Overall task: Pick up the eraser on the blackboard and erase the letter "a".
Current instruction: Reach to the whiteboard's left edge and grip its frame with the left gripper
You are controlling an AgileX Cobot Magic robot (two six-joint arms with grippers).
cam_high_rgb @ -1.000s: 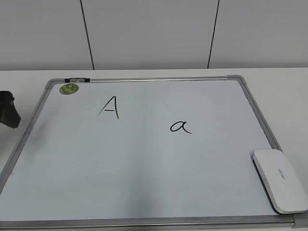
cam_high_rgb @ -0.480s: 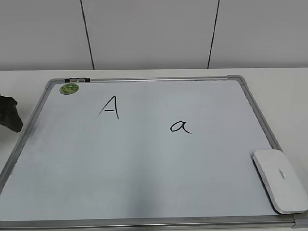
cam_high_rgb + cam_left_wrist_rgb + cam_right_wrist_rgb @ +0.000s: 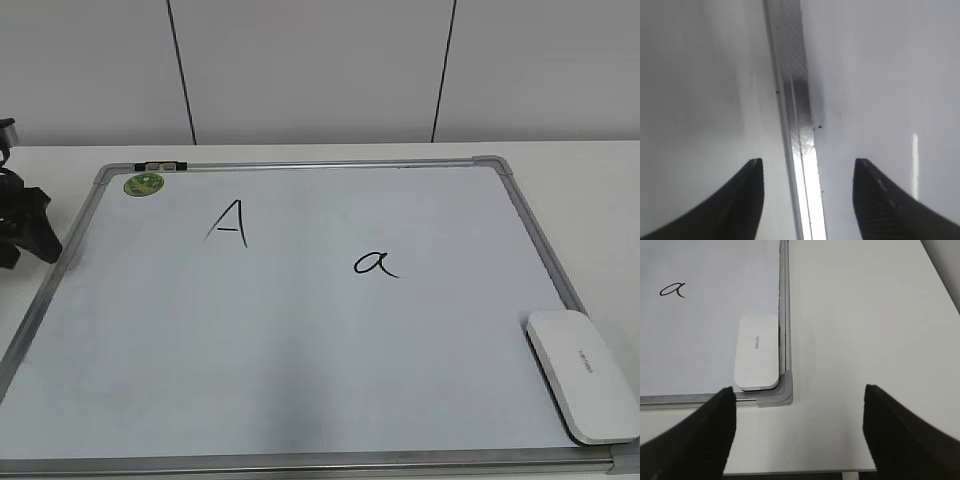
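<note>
The whiteboard (image 3: 300, 340) lies flat on the white table, a pale board in a silver frame. The white eraser (image 3: 583, 373) lies on its near right corner; it also shows in the right wrist view (image 3: 757, 351). The letter "a" (image 3: 375, 264) is written right of the board's middle and shows in the right wrist view (image 3: 673, 289). My left gripper (image 3: 22, 232) is open and empty at the board's left edge, its fingers (image 3: 807, 165) either side of the frame (image 3: 799, 130). My right gripper (image 3: 799, 390) is open and empty, over the table beside the board's corner cap (image 3: 780, 395); it is out of the exterior view.
A capital "A" (image 3: 228, 222) is written left of the middle. A round green magnet (image 3: 144, 184) and a small black-and-white clip (image 3: 160, 164) sit at the board's far left corner. White wall panels stand behind the table. The table's front edge (image 3: 800, 471) is near my right gripper.
My left gripper has moved at the board's left edge, going down and coming more into view, with its fingers now visibly spread. The eraser and letters have not moved.
</note>
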